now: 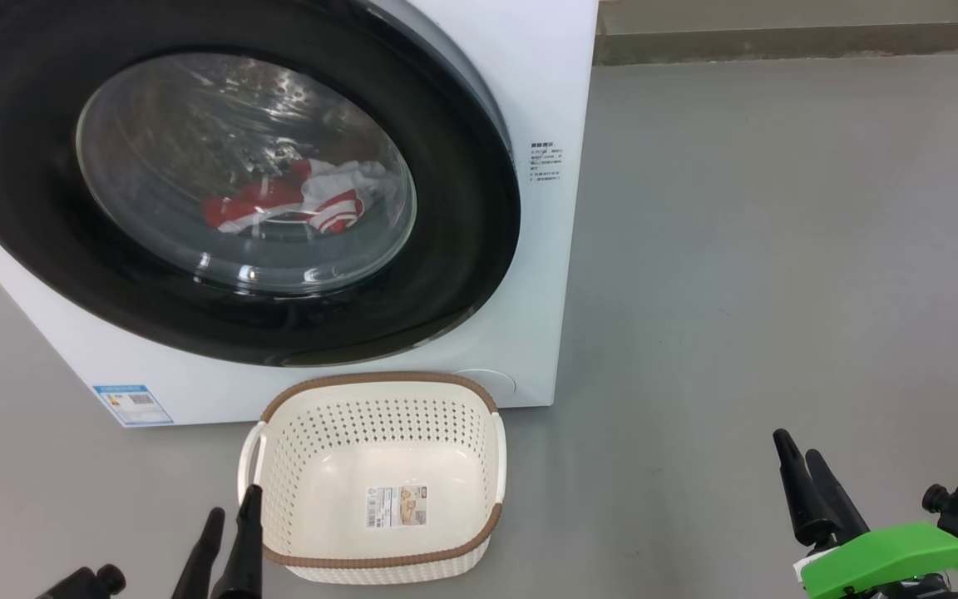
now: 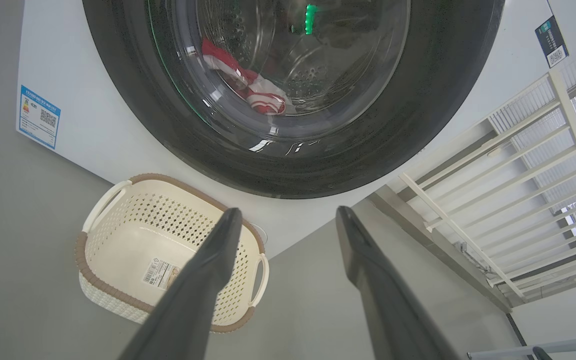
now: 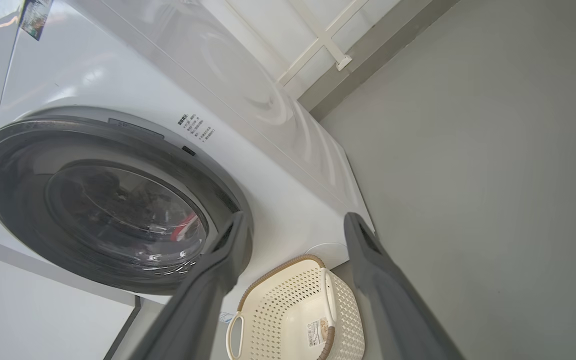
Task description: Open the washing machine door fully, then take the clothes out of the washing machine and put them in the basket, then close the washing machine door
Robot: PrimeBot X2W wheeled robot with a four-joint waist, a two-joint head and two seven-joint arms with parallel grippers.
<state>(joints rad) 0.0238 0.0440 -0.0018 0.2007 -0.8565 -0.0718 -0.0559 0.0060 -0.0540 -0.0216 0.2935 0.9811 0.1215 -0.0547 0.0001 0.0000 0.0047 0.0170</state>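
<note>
The white washing machine (image 1: 554,83) stands ahead on the left. Its door (image 1: 462,208), a glossy black rim around a clear window, lies against the front. Behind the glass, red and white clothes (image 1: 296,204) rest low in the drum. The cream basket (image 1: 321,433) sits empty on the floor in front of the door. My left gripper (image 1: 234,502) is open beside the basket's left handle. My right gripper (image 1: 797,445) is open over bare floor, well right of the basket. In the left wrist view my left gripper (image 2: 289,211) points at the door (image 2: 393,135), the clothes (image 2: 255,90) and the basket (image 2: 133,235).
Grey floor (image 1: 778,249) stretches wide to the right of the machine. A wall base (image 1: 778,42) runs along the back. A white railing (image 2: 518,165) stands beside the machine. A blue label (image 1: 131,405) sits low on the machine's front.
</note>
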